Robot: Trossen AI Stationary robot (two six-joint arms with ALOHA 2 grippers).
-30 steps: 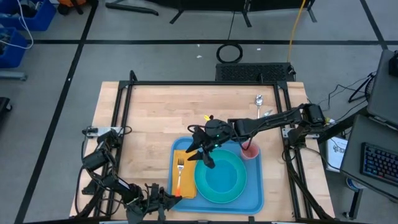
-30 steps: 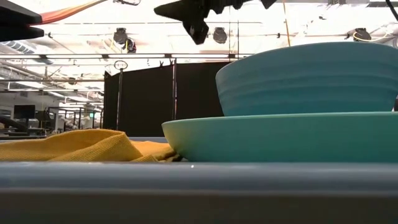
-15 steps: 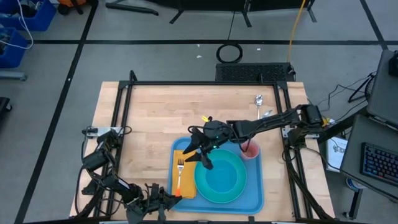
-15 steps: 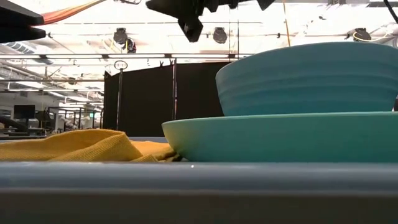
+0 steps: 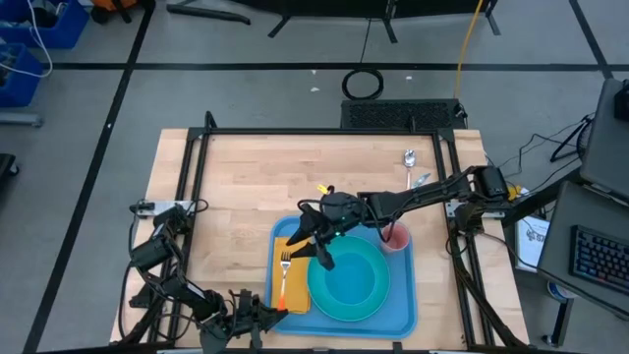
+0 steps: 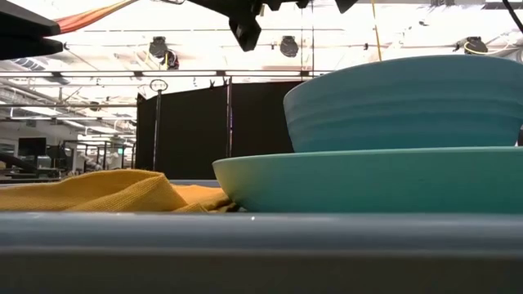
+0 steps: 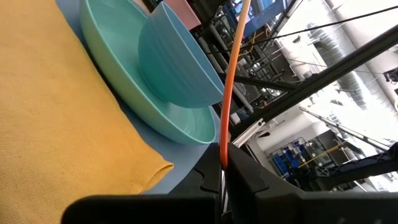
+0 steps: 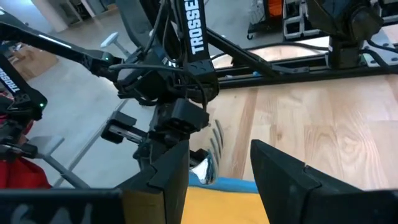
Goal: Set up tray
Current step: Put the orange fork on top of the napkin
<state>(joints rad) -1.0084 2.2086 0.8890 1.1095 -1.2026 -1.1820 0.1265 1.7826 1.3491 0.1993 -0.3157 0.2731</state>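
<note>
My right end effector (image 5: 319, 247) hangs above the near-middle of the wooden tabletop (image 5: 246, 187), over the left part of the blue tray (image 5: 397, 317), with its fingers spread apart and nothing between them. In my right wrist view the two dark fingers (image 8: 168, 171) frame a gap through which I see bare wood, the tines of the fork (image 8: 216, 142) and a strip of the tray's blue rim.

The tray lies flat at the near edge of the tabletop, a little right of centre. On its left side rests a folded yellow napkin (image 5: 293, 295), and the fork (image 5: 284, 275), with an orange handle, is held above the napkin by my left end effector with its tines pointing away from the near edge. To the right of the napkin sits a round teal plate (image 5: 376, 297), with a blue bowl (image 5: 344, 285) standing on it. A pink cup (image 5: 396, 238) stands in the tray's far right corner, just beside the plate. A metal spoon (image 5: 409, 158) lies on the bare wood well beyond the tray, near the right frame post.

My left end effector (image 5: 257, 317) waits folded low at the near left edge of the tabletop, clenched shut; in its wrist view an orange line runs up from between the fingers, which is the fork's handle.
</note>
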